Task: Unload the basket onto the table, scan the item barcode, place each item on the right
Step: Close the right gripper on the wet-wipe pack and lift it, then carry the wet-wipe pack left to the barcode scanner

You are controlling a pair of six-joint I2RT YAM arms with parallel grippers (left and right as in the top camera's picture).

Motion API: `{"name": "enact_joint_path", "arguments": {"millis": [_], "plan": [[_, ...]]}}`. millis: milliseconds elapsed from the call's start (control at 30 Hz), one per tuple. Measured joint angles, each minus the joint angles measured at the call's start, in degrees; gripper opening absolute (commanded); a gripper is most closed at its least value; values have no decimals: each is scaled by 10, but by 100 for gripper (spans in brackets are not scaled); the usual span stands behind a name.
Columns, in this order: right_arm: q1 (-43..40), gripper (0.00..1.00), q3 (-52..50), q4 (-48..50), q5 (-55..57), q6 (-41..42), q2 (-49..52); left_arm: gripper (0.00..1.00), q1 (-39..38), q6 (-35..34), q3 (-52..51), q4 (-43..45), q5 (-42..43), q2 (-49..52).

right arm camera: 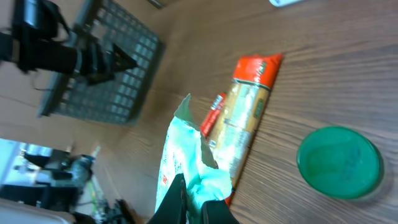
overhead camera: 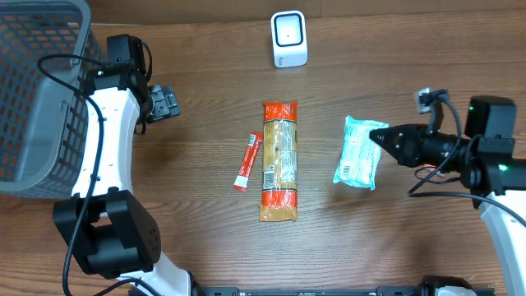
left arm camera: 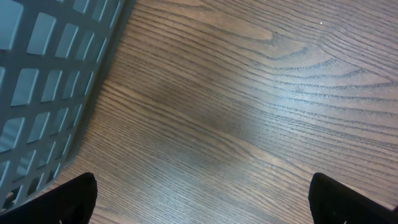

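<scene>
Pinches the teal packet point(overhead camera: 357, 154) by one edge in the closed right gripper point(overhead camera: 380, 136), right of the pasta bag point(overhead camera: 279, 160), well apart from the scanner point(overhead camera: 289, 39); holds the left gripper point(overhead camera: 167, 103) wide open beside the basket point(overhead camera: 33, 90)

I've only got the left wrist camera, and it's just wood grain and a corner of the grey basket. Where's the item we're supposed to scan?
Observer: The right gripper is shut on a teal packet, right of centre in the overhead view.
Operator: And the scanner?
Observer: A white scanner stands at the far edge, well apart from the packet.
Operator: Anything else lying out?
Observer: An orange pasta bag lies in the middle, with a red sachet beside it.
</scene>
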Motion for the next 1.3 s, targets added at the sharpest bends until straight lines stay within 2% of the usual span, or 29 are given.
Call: {"name": "enact_joint_path", "arguments": {"millis": [467, 633, 867, 1000, 1300], "plan": [[97, 4, 1, -3, 131, 5, 0, 100, 0, 0, 0, 0, 0, 0], [103, 4, 35, -45, 163, 17, 0, 100, 0, 0, 0, 0, 0, 0], [105, 4, 146, -157, 213, 24, 0, 100, 0, 0, 0, 0, 0, 0], [105, 4, 179, -177, 223, 25, 0, 100, 0, 0, 0, 0, 0, 0], [106, 4, 183, -187, 231, 26, 3, 100, 0, 0, 0, 0, 0, 0]]}}
